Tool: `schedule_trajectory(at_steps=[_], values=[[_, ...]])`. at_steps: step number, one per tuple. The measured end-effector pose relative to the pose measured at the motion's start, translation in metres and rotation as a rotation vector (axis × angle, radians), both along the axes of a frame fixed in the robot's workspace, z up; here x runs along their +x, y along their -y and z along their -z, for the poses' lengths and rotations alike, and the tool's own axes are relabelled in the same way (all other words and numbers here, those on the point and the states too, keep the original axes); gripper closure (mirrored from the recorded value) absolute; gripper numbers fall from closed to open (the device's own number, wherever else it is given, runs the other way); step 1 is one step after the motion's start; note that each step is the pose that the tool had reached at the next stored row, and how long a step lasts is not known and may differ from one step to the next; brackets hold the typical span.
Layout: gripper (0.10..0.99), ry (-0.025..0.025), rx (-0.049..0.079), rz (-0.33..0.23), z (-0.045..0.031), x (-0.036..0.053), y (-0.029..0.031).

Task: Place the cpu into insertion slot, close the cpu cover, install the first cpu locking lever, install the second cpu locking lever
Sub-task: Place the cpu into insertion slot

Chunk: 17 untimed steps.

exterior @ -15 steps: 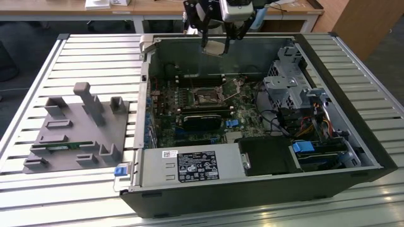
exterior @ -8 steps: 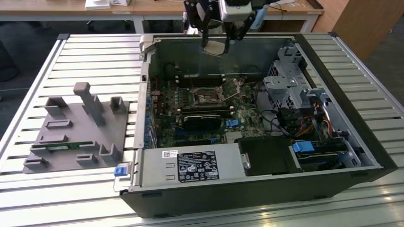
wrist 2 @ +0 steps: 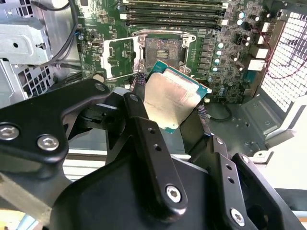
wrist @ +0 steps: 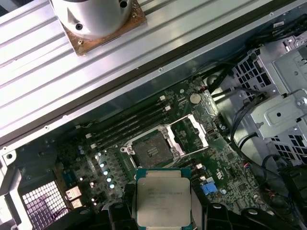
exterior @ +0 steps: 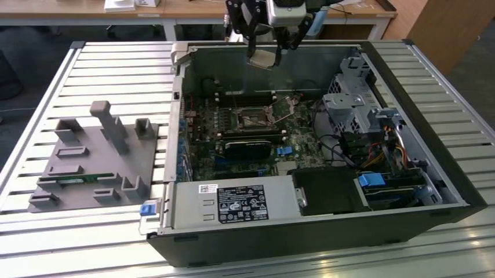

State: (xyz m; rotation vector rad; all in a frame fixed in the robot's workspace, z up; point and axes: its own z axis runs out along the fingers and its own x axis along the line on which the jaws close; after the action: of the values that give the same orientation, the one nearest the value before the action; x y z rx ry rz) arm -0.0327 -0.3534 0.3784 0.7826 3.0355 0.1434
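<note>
My gripper (exterior: 267, 55) hangs above the far side of the open computer case (exterior: 433, 191), shut on the cpu (exterior: 262, 58). In both wrist views the cpu (wrist 2: 173, 98) (wrist: 163, 200) shows its pale metal top, clamped by its edges between the black fingers (wrist 2: 136, 103). Below it, on the green board, lies the insertion slot (wrist: 151, 149) (wrist 2: 165, 50) (exterior: 251, 120), square, dark and uncovered. The cpu cover (wrist: 190, 132) (wrist 2: 120, 56) is swung open beside the slot. The cpu is well above the slot and touches nothing else.
Memory sticks (wrist: 129, 125) lie beside the slot and a black card (exterior: 247, 147) on its other side. A metal drive cage (exterior: 356, 110) with cables fills the case at the exterior view's right. A power supply (exterior: 232, 204) sits in front. A grey fixture (exterior: 97, 156) stands on the slatted table.
</note>
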Motion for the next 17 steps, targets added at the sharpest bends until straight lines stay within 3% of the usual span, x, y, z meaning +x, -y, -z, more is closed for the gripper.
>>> schedule_trajectory(at_steps=[17], values=[[0.545, 0.0000, 0.000, 0.073, 0.0000, 0.0000, 0.0000]])
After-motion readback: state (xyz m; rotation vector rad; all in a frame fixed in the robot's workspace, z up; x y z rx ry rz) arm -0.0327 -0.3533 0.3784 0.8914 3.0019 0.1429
